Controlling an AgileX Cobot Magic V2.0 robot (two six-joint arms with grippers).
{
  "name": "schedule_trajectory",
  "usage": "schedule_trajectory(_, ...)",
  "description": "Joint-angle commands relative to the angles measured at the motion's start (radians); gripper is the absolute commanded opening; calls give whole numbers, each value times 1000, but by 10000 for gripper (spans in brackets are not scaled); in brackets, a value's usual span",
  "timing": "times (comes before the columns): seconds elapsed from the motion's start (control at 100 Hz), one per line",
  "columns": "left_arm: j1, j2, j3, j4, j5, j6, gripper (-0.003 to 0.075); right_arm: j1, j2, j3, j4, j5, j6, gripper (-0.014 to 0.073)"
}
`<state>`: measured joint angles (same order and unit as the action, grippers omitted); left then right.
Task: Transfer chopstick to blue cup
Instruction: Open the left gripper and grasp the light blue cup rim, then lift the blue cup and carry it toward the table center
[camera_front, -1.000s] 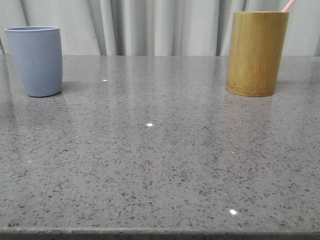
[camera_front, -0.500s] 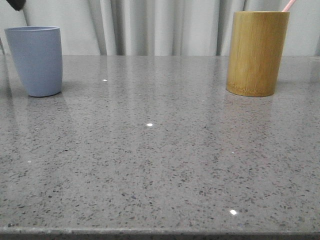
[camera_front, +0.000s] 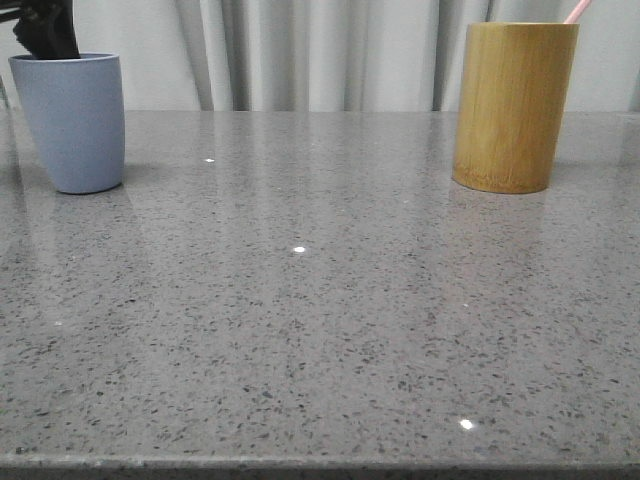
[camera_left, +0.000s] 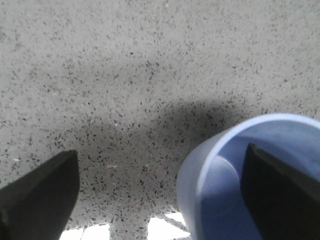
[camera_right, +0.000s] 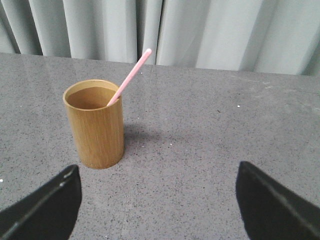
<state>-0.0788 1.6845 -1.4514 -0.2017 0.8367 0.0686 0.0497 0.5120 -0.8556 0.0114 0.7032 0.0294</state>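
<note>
Two grippers, both wide open, nothing held: left gripper straddling the rim of the blue cup at far left, right gripper facing the bamboo holder at far right. Transfer not begun. One pale pink chopstick leaning inside that holder, thin, straight.

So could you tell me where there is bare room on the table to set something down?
The wide stretch of table between the blue cup and the bamboo holder is bare, as is the whole front. It is crowded only at the blue cup, where the left gripper hangs over its rim.
</note>
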Motion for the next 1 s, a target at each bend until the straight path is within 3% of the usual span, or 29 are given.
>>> schedule_trajectory(0.0, -6, -40, -36, -25, -37, -3, 528, -6, 13, -32, -3, -88, -4, 624)
schedule_trajectory(0.41, -6, -40, -36, -140, -34, -1, -20, -6, 13, -32, -3, -87, -4, 624)
schedule_trajectory(0.69, -46, -40, -135, -189, 97, 50, -19, -6, 13, -32, -3, -85, -4, 624)
schedule_trajectory(0.99, -258, -6, -299, -70, 137, 44, -19, -6, 13, -32, -3, -81, -4, 624)
